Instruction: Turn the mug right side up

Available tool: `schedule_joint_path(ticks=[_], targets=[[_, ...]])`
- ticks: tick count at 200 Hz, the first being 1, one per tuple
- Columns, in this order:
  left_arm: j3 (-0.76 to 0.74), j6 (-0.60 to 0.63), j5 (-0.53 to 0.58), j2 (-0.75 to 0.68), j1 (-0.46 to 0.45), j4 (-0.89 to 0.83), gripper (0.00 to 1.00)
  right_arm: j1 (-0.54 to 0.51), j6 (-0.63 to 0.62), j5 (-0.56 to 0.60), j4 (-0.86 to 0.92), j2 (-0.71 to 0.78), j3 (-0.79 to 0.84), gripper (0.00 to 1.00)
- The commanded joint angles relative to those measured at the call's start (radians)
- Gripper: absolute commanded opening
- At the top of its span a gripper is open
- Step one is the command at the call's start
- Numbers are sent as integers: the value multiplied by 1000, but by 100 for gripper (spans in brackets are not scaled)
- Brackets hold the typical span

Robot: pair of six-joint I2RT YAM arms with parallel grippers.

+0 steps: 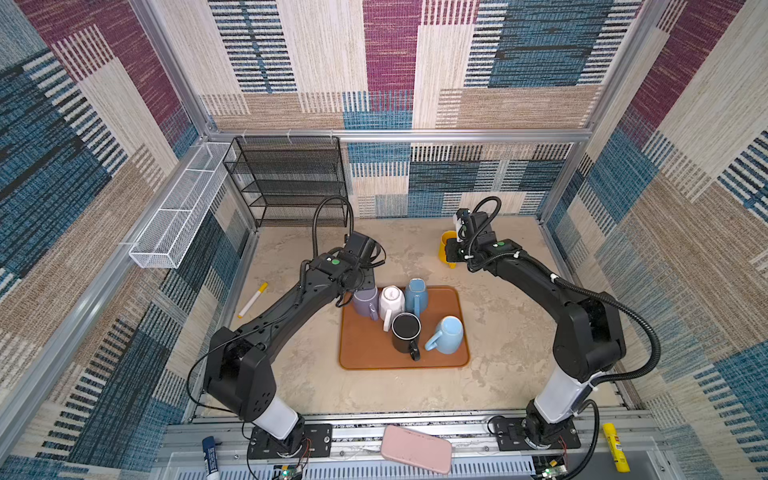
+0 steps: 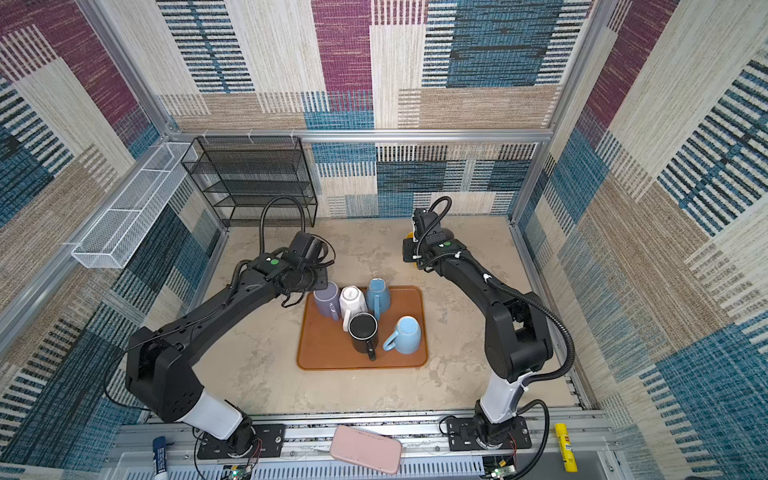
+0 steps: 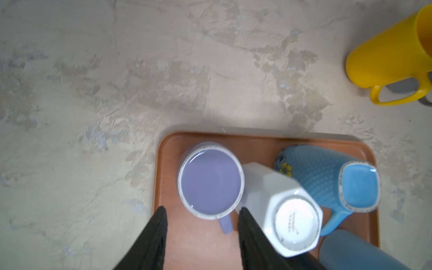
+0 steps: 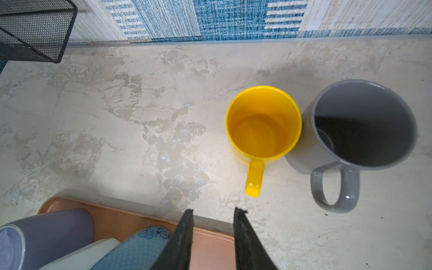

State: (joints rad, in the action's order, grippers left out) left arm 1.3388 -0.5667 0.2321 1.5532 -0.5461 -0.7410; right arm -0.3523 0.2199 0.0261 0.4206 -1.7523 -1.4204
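Several mugs stand on the orange tray [image 1: 365, 353]. A lavender mug [image 3: 210, 180], a white mug [image 3: 280, 210], a blue patterned mug [image 3: 327, 173] and a light blue mug [image 1: 446, 334] are bottom up. A black mug [image 1: 406, 332] is upright. My left gripper [image 3: 202, 210] hovers open over the lavender mug [image 1: 365, 303], one finger on each side of its handle, holding nothing. My right gripper [image 4: 213, 210] is open and empty above the tray's far edge. It is a short way from an upright yellow mug [image 4: 263, 124] and an upright grey mug [image 4: 362, 124] on the table.
A black mesh shelf [image 1: 291, 183] stands at the back left, with a white wire basket [image 1: 178, 216] on the left wall. A yellow-capped marker [image 1: 252, 300] lies left of the tray. A pink object [image 1: 415, 449] and a yellow glue stick [image 1: 616, 446] lie on the front rail.
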Motion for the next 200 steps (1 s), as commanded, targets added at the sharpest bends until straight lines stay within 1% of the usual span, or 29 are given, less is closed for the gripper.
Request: schedule_joint_path(ticks=[1,31,61,100,136,166,200], targets=[[-41,-68,-3,-17,-24,-39,47,-2,0,-21,-47,-12,-18,33],[-59,-116,-24,23,-79,-38,47,-7,6,-42,-57,-27,-29,33],[-63,-154,-36,69,-107,-37,47,-14,4,-34,-48,-31,-32,32],[-67,-160,-42,120,-109,-25,47,-14,7,-37,-60,-9,0,32],[-60,-127,-39,169,-104,31,48,-14,7,-40,-66,-3,16,32],[-32,-108,-38,219,-97,15,48,-15,9,-41,-67,6,23,32],[-36,-86,-20,216,-82,-14,47,-16,9,-35,-69,20,38,32]])
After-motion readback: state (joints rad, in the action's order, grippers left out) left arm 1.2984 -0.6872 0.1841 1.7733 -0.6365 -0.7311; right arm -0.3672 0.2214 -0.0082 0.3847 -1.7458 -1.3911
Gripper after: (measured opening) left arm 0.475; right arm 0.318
